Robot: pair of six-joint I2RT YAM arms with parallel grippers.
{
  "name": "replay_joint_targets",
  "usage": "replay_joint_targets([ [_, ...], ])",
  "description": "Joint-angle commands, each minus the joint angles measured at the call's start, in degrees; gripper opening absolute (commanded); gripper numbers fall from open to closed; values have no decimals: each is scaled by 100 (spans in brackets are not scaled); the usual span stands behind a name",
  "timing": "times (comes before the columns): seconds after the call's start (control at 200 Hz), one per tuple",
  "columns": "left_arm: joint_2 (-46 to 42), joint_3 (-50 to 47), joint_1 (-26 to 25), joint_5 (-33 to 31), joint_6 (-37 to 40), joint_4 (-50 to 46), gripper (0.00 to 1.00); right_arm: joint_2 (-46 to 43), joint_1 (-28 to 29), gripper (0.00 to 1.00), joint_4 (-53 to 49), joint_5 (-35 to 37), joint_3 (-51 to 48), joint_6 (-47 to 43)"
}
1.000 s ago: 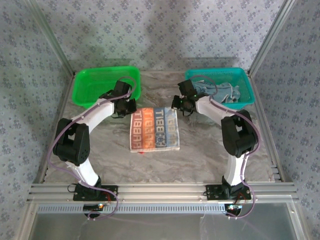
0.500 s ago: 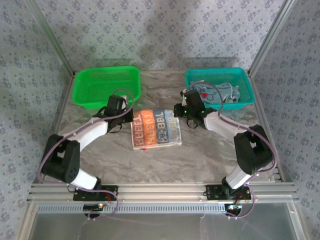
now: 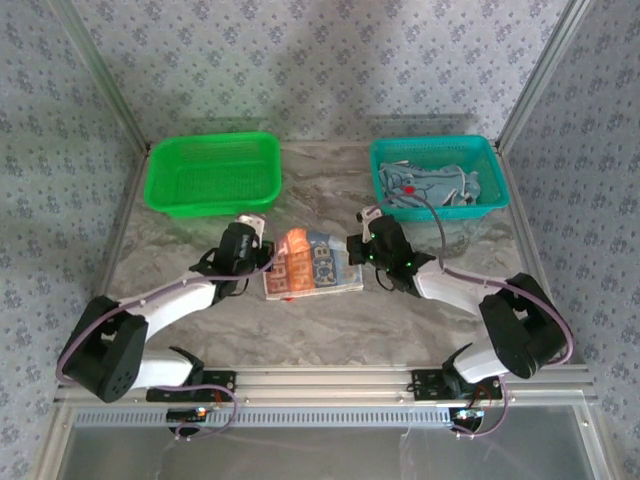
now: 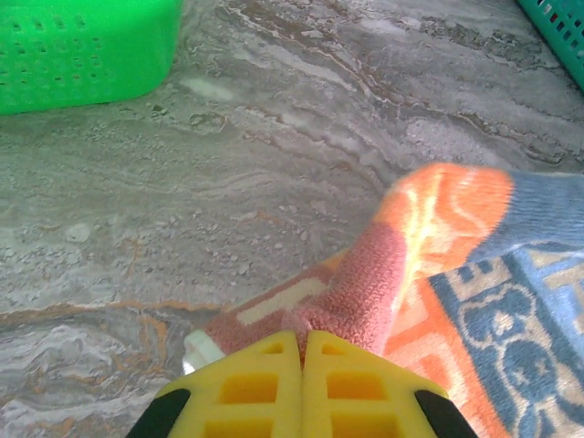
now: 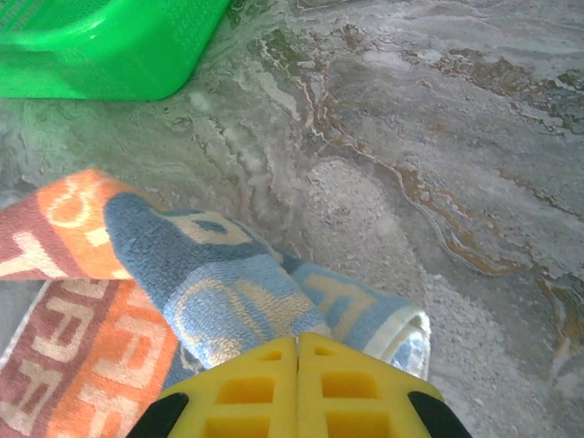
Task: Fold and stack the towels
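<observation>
I am looking down on the marbled surface (image 3: 320,325), which is carrying everything here. The green basket (image 3: 210,205) is sitting at its far left and the teal basket (image 3: 432,141) at its far right, well apart from each other. The blue towels (image 3: 432,186) are lying crumpled together inside the teal basket. The striped towel (image 3: 312,268) is lying in the middle of the surface, between my two arms and nearer to me than both baskets. Most of it is resting flat with its block letters facing up, while its two far corners are standing lifted and bending back over the rest. The left gripper (image 4: 302,342) is reaching in low at the towel's left side, its jaws pressed together and pinching the brownish-red corner (image 4: 429,219), which is curling up off the surface. The right gripper (image 5: 298,345) is reaching in low at the right side, its jaws likewise pressed together and pinching the blue-grey corner (image 5: 210,274), which is draping over the blue stripes below it.
</observation>
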Motion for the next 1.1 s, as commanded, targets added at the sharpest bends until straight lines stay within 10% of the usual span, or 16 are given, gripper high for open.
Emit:
replay_joint_targets([
  [0.0,-257,-265,-148,-470,181,525,0,-275,55,0,453,182,-265,-173],
  [1.094,-1829,-1602,-1389,-1495,135,642,0,-955,297,0,1099,328,-1707,-371],
])
